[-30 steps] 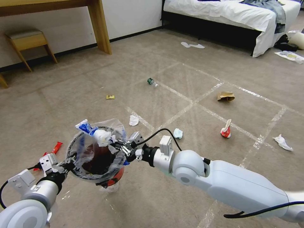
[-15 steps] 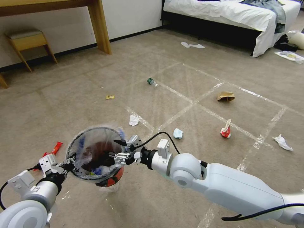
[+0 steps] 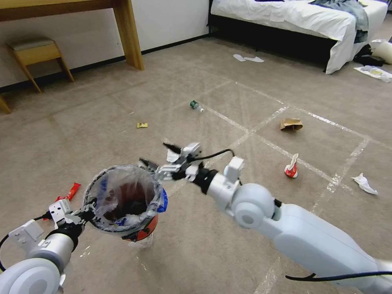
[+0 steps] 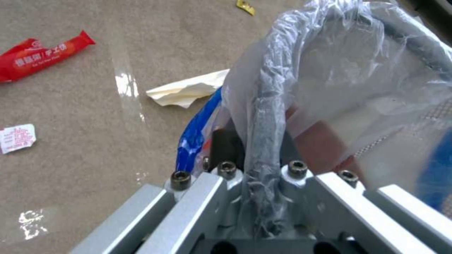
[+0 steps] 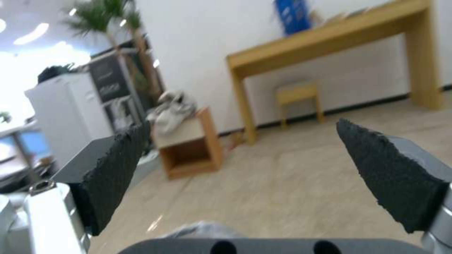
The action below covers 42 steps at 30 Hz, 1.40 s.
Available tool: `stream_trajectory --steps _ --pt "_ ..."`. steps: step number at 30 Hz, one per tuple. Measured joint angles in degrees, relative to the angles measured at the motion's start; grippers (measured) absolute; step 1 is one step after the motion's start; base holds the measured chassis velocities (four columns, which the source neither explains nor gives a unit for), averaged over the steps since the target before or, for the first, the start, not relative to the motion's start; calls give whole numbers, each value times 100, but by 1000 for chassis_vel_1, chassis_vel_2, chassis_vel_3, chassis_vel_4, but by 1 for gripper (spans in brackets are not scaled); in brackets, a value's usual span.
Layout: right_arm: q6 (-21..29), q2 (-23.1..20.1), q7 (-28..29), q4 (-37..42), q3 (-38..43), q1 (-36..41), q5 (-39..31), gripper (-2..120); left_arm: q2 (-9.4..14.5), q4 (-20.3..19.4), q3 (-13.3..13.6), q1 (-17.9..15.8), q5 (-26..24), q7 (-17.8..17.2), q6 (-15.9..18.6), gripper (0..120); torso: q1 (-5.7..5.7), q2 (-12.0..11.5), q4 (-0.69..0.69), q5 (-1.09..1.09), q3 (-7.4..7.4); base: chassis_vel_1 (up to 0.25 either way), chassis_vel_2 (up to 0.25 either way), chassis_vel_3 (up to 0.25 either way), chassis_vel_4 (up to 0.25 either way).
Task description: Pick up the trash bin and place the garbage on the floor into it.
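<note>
Head view: left gripper (image 3: 87, 213) clamps the trash bin (image 3: 122, 200) rim; right gripper (image 3: 157, 157) gapes empty; garbage (image 3: 290, 167) litters the floor (image 3: 228, 245), bin partly filled

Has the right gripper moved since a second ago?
Yes. The right gripper, open, has lifted off the trash bin mouth, going up and away toward the white tissue on the floor.

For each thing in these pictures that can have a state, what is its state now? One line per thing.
trash bin: held off the floor, upright, some litter inside.
left gripper: shut on the trash bin rim.
right gripper: open, empty, beside the bin rim.
plastic bottle: lying on the floor.
brown paper bag: crumpled, on the floor.
red-and-white carton: on the floor.
red wrapper: flat on the floor.
</note>
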<state>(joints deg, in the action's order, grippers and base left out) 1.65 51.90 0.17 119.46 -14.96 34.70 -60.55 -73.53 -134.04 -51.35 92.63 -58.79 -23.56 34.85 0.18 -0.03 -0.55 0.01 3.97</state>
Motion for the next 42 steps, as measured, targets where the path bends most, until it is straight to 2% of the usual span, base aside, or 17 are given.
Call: stream_trajectory --steps 1,3,4,6,8,10,11,14,18,21,22,28,34,42 --pt "0 0 0 0 0 0 0 100 0 0 0 0 0 0 0 2 0 0 0 0 0 0 0 0 0" --pt "-155 -168 -65 151 855 543 104 100 -29 2 5 10 39 1 -4 2 0 0 -1 0 0 0 0 0 0" --pt "-155 -168 -65 151 855 543 104 100 -29 2 5 10 39 1 -4 2 0 0 -1 0 0 0 0 0 0" --pt "-569 -285 -114 213 1766 1333 488 100 -60 -2 6 18 75 9 -17 2 0 0 -1 1 0 0 0 0 0" --pt "-626 -289 -118 224 1983 1504 577 100 -64 -11 3 21 77 9 -19 2 0 0 -2 2 0 0 0 0 0" --pt "-849 -211 -124 296 2907 2219 1082 100 -63 -65 -23 41 80 13 -26 2 0 0 -1 1 0 0 0 0 0" --pt "-849 -211 -124 296 2907 2219 1082 100 -63 -65 -23 41 80 13 -26 2 0 0 -1 1 0 0 0 0 0" --pt "-1053 48 -113 437 3978 3122 1787 100 -53 -125 -61 120 81 14 -33 2 0 0 -1 0 0 0 0 0 0" --pt "-1170 272 -100 514 4430 3684 2270 100 -66 -168 -77 164 84 15 -39 2 0 0 -2 0 -1 0 0 0 0" --pt "-1292 688 3 683 4980 4331 2947 100 -89 -238 -93 213 86 18 -44 2 0 1 0 -1 -1 0 0 0 0" --pt "-1292 688 3 683 4980 4331 2947 100 -89 -238 -93 213 86 18 -44 2 0 1 0 -1 -1 0 0 0 0" --pt "-1452 1666 220 1020 5361 5204 3853 100 -116 -348 -146 311 92 23 -55 2 0 1 -1 -1 -1 0 0 0 0" --pt "-1648 1981 238 1012 5337 5464 4324 100 -133 -395 -161 359 91 25 -66 2 0 0 -1 -2 0 0 0 0 0" --pt "-1775 2079 239 956 5270 5553 4509 100 -174 -446 -156 408 94 26 -70 2 -1 1 0 -2 -1 -34 29 35 -34"
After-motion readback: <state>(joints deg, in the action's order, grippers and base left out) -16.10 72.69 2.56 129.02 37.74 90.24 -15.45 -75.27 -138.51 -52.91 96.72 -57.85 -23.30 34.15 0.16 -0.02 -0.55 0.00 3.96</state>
